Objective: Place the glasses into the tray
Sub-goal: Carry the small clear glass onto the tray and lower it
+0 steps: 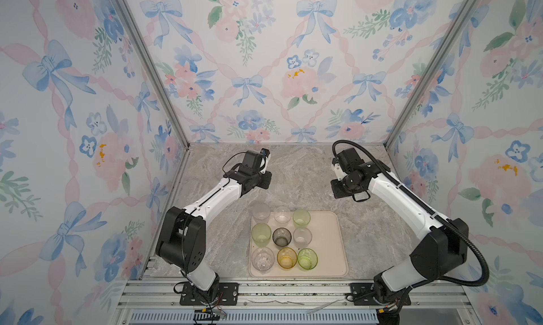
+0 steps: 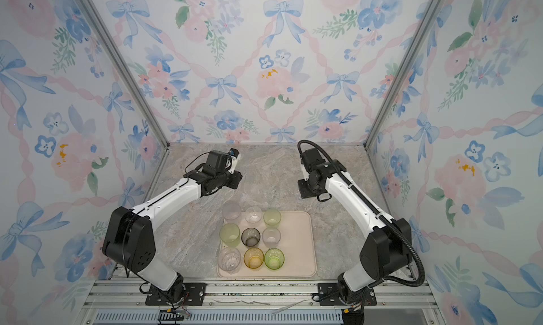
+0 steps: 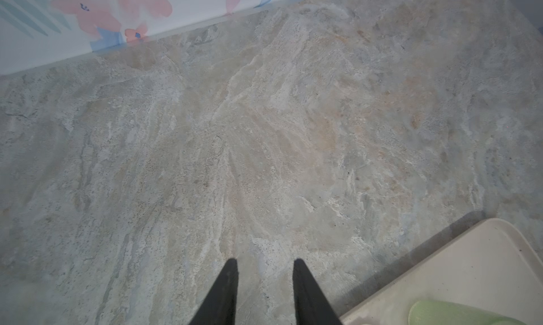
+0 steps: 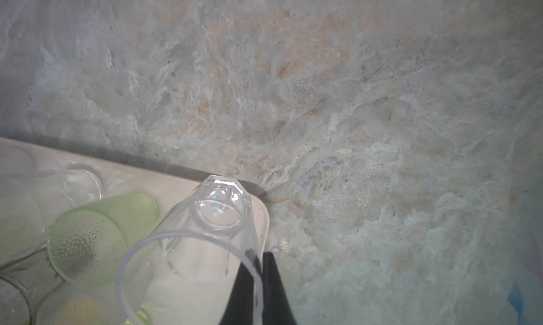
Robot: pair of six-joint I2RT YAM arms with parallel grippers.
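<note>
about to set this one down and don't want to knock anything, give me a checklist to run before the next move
1. grip: right gripper shut on the clear glass at its rim, one finger inside: ok
2. clear glass over the tray: cannot tell, it hangs near the far right corner
3. bare room on the tray's right side: ok
4. left gripper open, empty, away from the tray: ok
5. frosted glass at the far left corner inside the rim: cannot tell

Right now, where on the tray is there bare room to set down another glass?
On the tray, the right-hand strip is bare, bordered by its right rim and the column of pale green glass, clear glass and bright green glass. The left two-thirds is crowded: nine glasses, three by three.
</note>
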